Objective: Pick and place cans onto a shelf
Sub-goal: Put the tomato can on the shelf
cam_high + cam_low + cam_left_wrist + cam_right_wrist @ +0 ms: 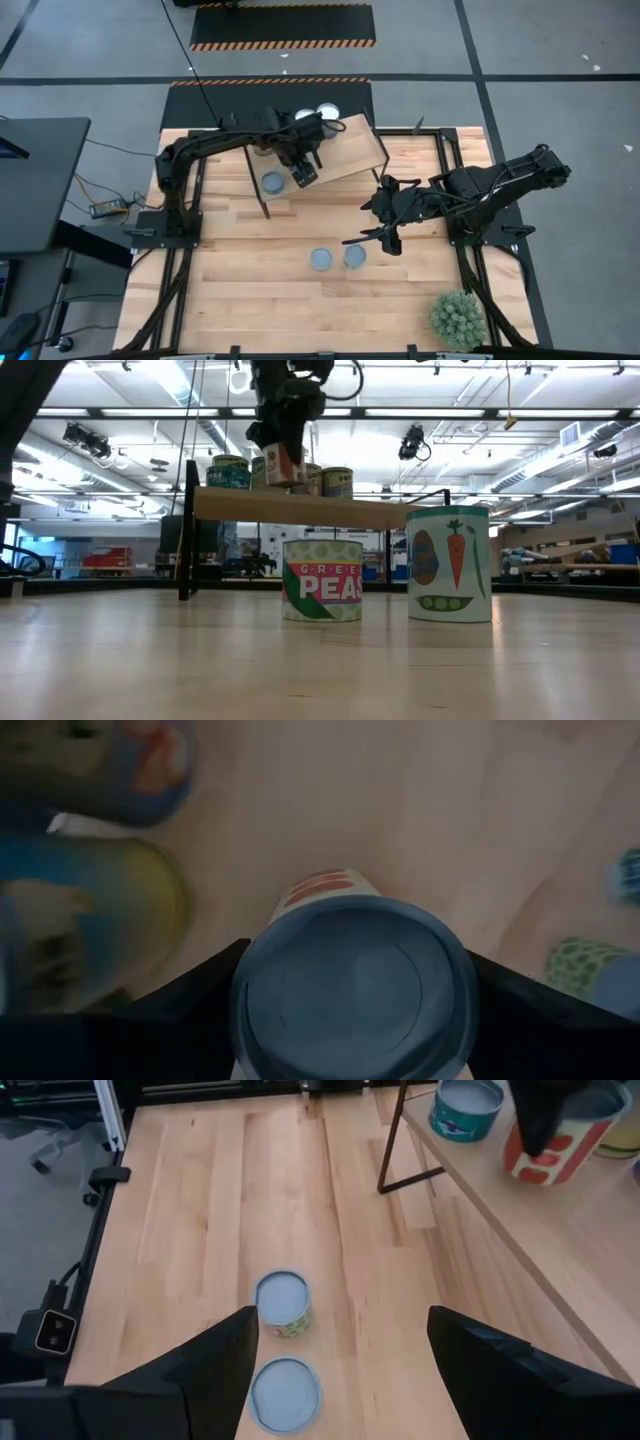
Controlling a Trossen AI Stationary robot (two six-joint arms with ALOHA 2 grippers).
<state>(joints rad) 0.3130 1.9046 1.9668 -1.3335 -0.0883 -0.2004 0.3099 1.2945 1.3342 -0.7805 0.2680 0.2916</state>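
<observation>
My left gripper (305, 170) is shut on a can with a red-and-white label (286, 463) and a blue-grey top (355, 985), over the light-wood shelf (350, 145). Several other cans stand on the shelf, among them a teal one (465, 1105) near its end and two at its far edge (314, 113). Two cans stand on the tabletop: a short green-peas can (322, 580) and a taller carrot-label can (450, 565). My right gripper (385, 235) hangs open and empty just right of these two cans (283, 1302). My left gripper pinches the can's side wall just below its top rim (245, 990) between its two fingers, one on each side. The fingers come from above, pointing down. The can is roughly upright, its bottom at the shelf board; whether it rests on the board I cannot tell.
A green spiky plant (458, 318) stands at the table's near right corner. The shelf's black legs (392, 1140) stand on the tabletop. Bare wood lies to the left and near side of the two table cans.
</observation>
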